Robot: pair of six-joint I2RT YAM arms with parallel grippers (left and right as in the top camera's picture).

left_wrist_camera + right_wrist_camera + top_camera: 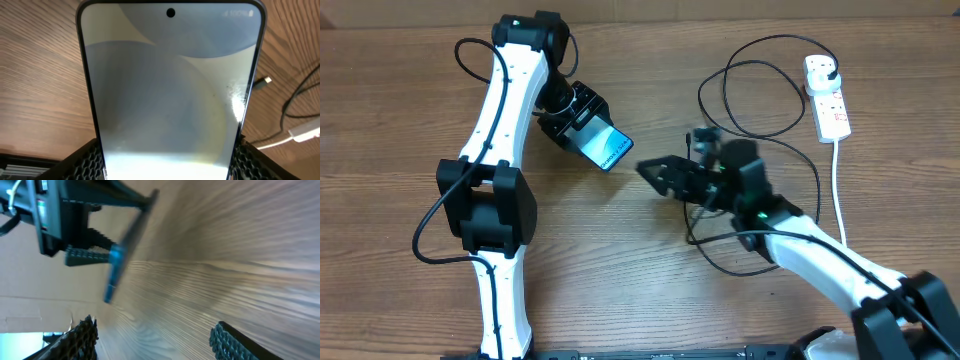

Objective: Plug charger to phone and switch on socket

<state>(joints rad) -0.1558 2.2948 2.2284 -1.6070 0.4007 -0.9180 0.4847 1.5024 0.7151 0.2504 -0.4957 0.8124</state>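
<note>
Black ribbed fingers of my right gripper stand wide apart and hold nothing. Straight ahead, the left gripper clamps the slim blue-screened phone, whose long axis points toward the right gripper. The thin black charger cable has its connector tip on the wooden table beside the phone. The white socket strip lies farthest.

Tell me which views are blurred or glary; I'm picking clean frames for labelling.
Overhead: sharp and evenly lit, no glare. Left wrist: a bright glare band washes out the bottom of the phone screen. Right wrist: heavily smeared, the table grain streaks and the phone's edge is soft.
</note>
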